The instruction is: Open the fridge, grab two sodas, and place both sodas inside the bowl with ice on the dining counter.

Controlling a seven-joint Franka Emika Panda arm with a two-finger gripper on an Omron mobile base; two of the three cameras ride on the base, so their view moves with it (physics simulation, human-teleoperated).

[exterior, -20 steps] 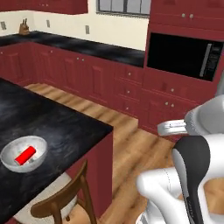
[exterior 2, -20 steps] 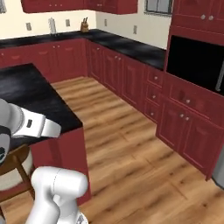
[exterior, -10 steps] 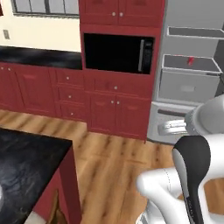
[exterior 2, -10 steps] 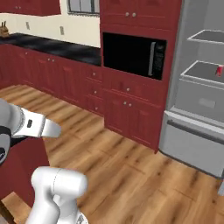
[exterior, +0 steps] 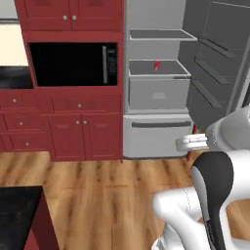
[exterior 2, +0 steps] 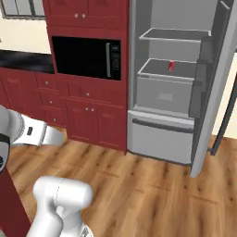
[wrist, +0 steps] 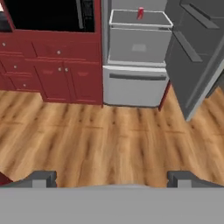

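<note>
The fridge [exterior: 155,132] stands open ahead, its door [exterior: 215,73] swung out to the right. One red soda [exterior: 156,65] stands upright on the glass shelf above the grey drawer, and it shows again as soda [exterior 2: 171,65] and soda [wrist: 140,12]. My gripper [wrist: 113,179] is open and holds nothing, well back from the fridge over the wooden floor. A corner of the dining counter [exterior: 17,215] lies at the lower left. The bowl with ice is out of view.
A black built-in microwave [exterior: 73,63] sits in dark red cabinets [exterior: 83,132] left of the fridge. The open fridge door [exterior 2: 213,92] juts into the room on the right. Wooden floor [wrist: 109,135] stretches between me and the fridge.
The whole view has swung right as the base turned, from the dining counter and the bowl with one red can to the open fridge. The gripper stays open.
</note>
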